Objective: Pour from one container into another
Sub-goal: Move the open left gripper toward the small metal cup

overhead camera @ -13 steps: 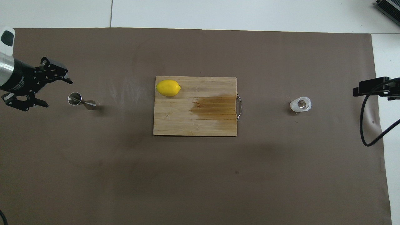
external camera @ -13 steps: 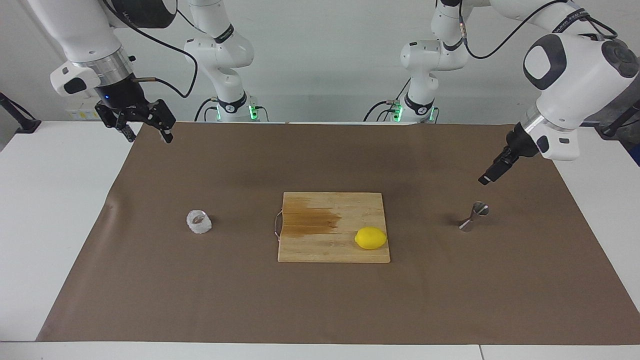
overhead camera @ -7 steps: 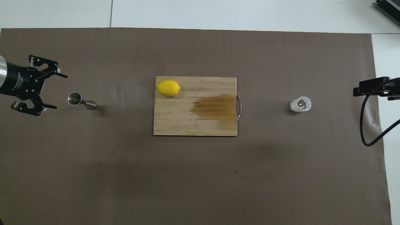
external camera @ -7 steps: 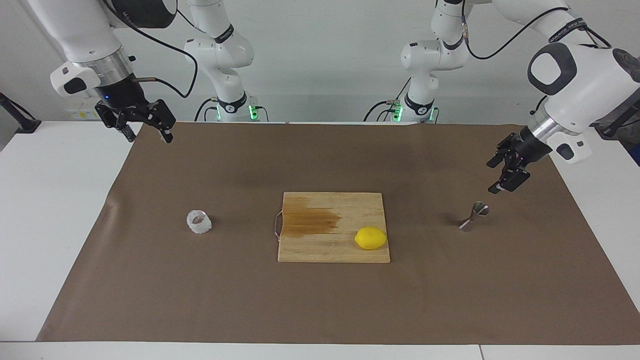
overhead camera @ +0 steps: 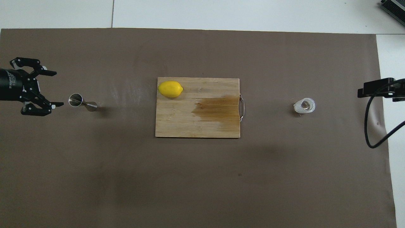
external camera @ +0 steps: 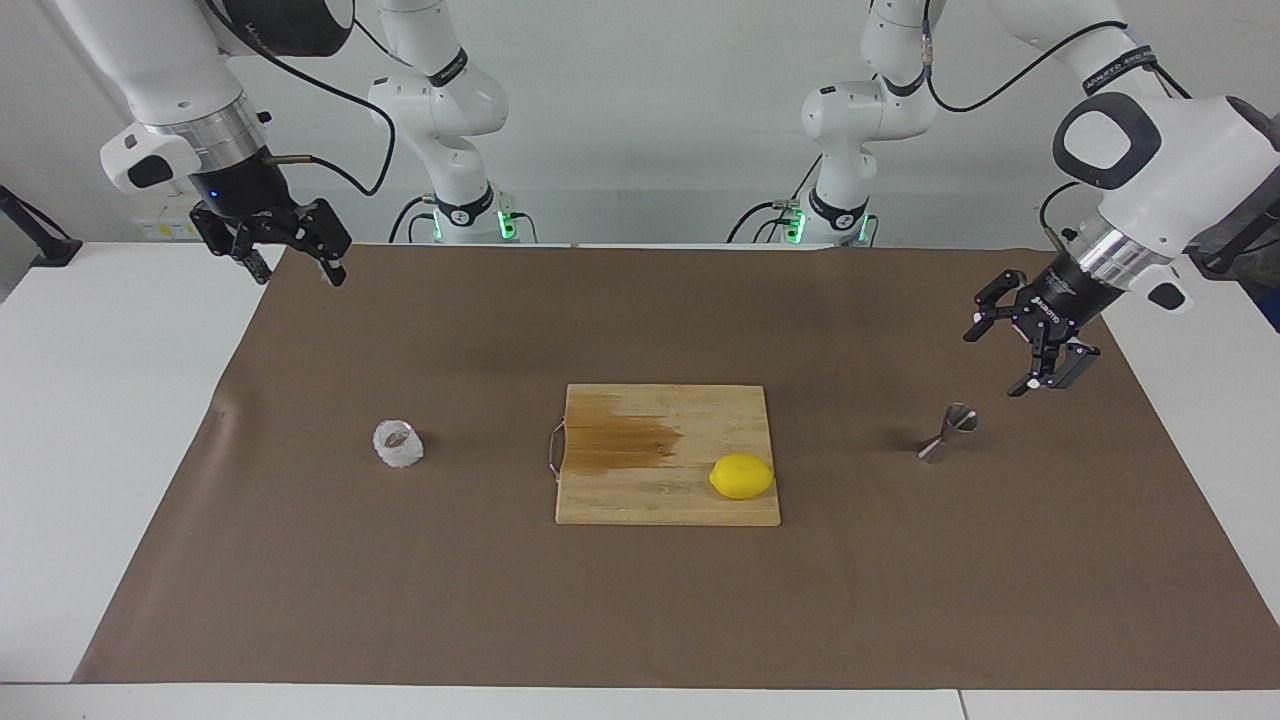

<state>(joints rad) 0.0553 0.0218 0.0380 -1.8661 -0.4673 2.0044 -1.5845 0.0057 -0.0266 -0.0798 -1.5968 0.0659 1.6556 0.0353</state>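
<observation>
The clear whitish faceted cup [external camera: 398, 443] [overhead camera: 304, 105] stands on the brown mat toward the right arm's end of the table. The silvery hourglass jigger [external camera: 948, 433] [overhead camera: 82, 103] stands upright toward the left arm's end. My left gripper [external camera: 992, 363] [overhead camera: 58, 88] hangs open and empty over the mat just beside the jigger, apart from it, with its fingers pointing toward the jigger. My right gripper [external camera: 300, 275] waits open and empty, high over the mat toward the right arm's end, well away from the cup.
A wooden cutting board [external camera: 640, 505] [overhead camera: 190, 126] with a dark wet stain and a wire handle lies mid-table between cup and jigger. A lemon [external camera: 742, 476] [overhead camera: 170, 89] sits on its corner. The brown mat [external camera: 400, 600] covers most of the white table.
My left gripper has turned at the wrist almost in place, so its spread fingers now face the jigger. The right arm, cup and jigger have not moved.
</observation>
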